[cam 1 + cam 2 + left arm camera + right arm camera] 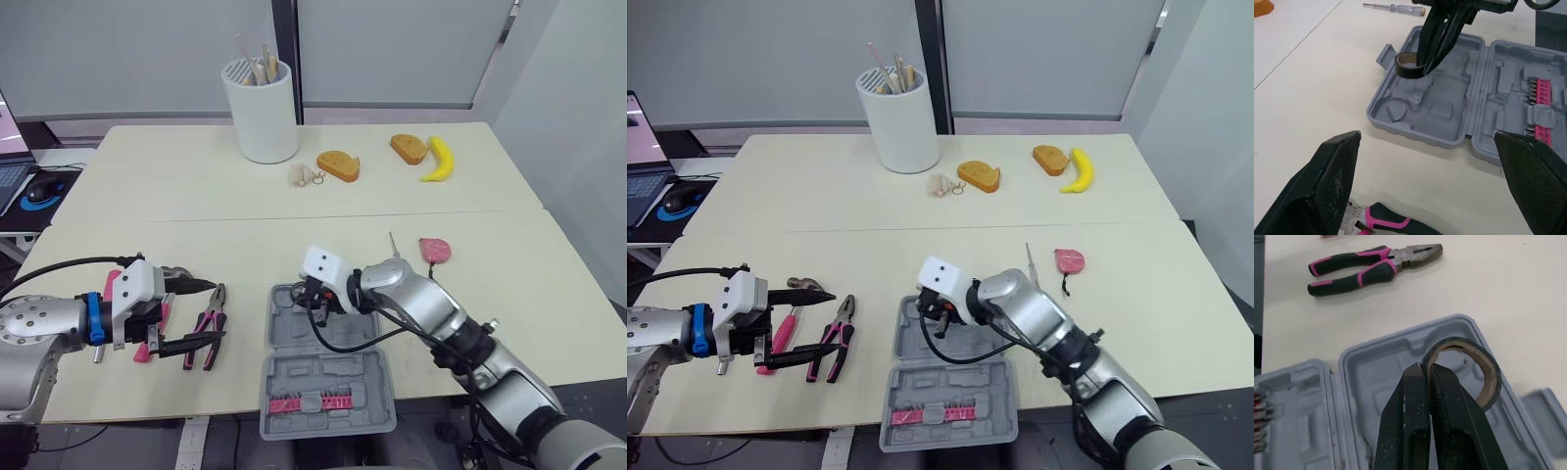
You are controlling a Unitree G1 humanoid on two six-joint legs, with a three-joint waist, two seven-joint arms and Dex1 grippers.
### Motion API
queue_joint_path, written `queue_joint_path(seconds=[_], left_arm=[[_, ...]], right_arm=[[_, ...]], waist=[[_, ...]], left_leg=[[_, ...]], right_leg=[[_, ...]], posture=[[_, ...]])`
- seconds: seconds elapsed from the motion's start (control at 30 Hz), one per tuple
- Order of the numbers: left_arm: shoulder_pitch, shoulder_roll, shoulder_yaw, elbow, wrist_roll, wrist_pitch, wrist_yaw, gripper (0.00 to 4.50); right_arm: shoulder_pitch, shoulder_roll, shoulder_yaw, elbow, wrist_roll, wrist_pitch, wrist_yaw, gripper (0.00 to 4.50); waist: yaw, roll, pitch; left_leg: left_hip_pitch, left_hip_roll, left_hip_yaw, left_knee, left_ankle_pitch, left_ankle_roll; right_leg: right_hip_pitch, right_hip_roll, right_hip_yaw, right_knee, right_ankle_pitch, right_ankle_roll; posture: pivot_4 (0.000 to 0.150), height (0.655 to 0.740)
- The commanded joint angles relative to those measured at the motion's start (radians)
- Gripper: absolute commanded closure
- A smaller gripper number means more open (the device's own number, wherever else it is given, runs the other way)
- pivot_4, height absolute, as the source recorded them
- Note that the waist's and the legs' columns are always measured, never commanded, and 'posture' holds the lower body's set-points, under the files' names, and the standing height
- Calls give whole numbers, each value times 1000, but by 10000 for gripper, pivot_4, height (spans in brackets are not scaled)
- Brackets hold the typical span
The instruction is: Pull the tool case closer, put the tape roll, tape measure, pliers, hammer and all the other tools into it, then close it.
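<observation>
**Left to right.** The left tool [211, 311] hangs released, fingers wide apart, over the near left of the desk [196, 196]. The hammer [784, 331] lies just under it. The pliers [208, 333] lie just to its right, long axis near to far, nose pointing far.

At centre the case [323, 377] lies open at the near edge. Its hinge runs left to right, and a pink bit rack [312, 401] sits in the near half. The right tool [1427, 369] is clenched on the wall of the tape roll [1488, 374]. It holds the ring roughly flat over the far-left pocket of the far half, so the coming move is judged a short drop and release. Whether the roll already touches the tray cannot be told.

Further right the screwdriver [393, 243] lies with its long axis near to far, and the tape measure [435, 249] lies just to its right. Both are nearer the right arm, and the hammer and pliers are nearer the left. No brand, label or writing can be read on any tool or on the case.
</observation>
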Motion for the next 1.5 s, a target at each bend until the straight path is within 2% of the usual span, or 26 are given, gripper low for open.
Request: queue_joint_path(seconds=[0.03,0.17,0.37,0.8,0.87,1.1,1.2,1.3,1.4,1.5], left_arm=[[9,16,31,-3,6,-34,-10,0],[14,13,25,-7,11,-43,-5,0],[11,13,16,-36,6,-25,7,0],[2,11,9,-95,5,25,36,0],[2,10,9,-97,7,26,37,0],[1,7,8,-99,11,28,45,0],[0,9,9,-97,12,28,50,0],[0,11,11,-93,13,26,49,0],[-3,13,12,-87,14,26,46,0],[-6,15,11,-74,18,18,40,0]], right_arm=[[-58,56,0,129,-26,-79,0,44950],[-123,142,-10,330,-54,-161,-4,44950],[-155,192,-16,452,-88,-224,13,44950],[-155,214,-40,494,-122,-246,41,44950],[-154,207,-45,462,-115,-241,57,39237],[-151,185,-61,365,-104,-191,85,25362],[-123,163,-53,288,-105,-229,101,18469],[-84,151,-40,260,-129,-310,74,18469],[-58,153,-33,272,-150,-359,53,23574],[-44,160,-31,294,-169,-403,32,30700]], waist=[[-1,0,0],[-2,0,0],[-2,0,0],[-2,0,0],[-2,0,0],[-2,0,0],[-2,0,0],[-2,0,0],[-2,0,0],[-2,0,0]], left_leg=[[0,0,0,0,0,0],[0,0,0,0,0,0],[0,2,-1,0,0,0],[0,5,0,0,0,0],[0,5,0,0,0,0],[0,5,0,0,0,0],[0,5,0,0,0,0],[0,5,0,-1,0,0],[0,5,0,-1,0,0],[0,5,0,-1,0,0]], right_leg=[[0,0,0,0,0,0],[-1,-1,0,1,0,0],[-1,-1,-1,3,-1,-2],[-2,-1,-1,4,-1,-2],[-2,-1,-1,4,-1,-2],[-2,-1,-1,4,-1,-2],[-2,-1,-1,4,-1,-2],[-3,-1,-1,4,-1,-2],[-3,-1,-1,4,-1,-2],[-3,-1,0,5,-1,-2]], posture=[[1500,7337],[1500,7337],[1500,7337],[1500,7337],[1500,7337],[1500,7337],[1500,7337],[1500,7337],[1500,7337],[1500,7337]])
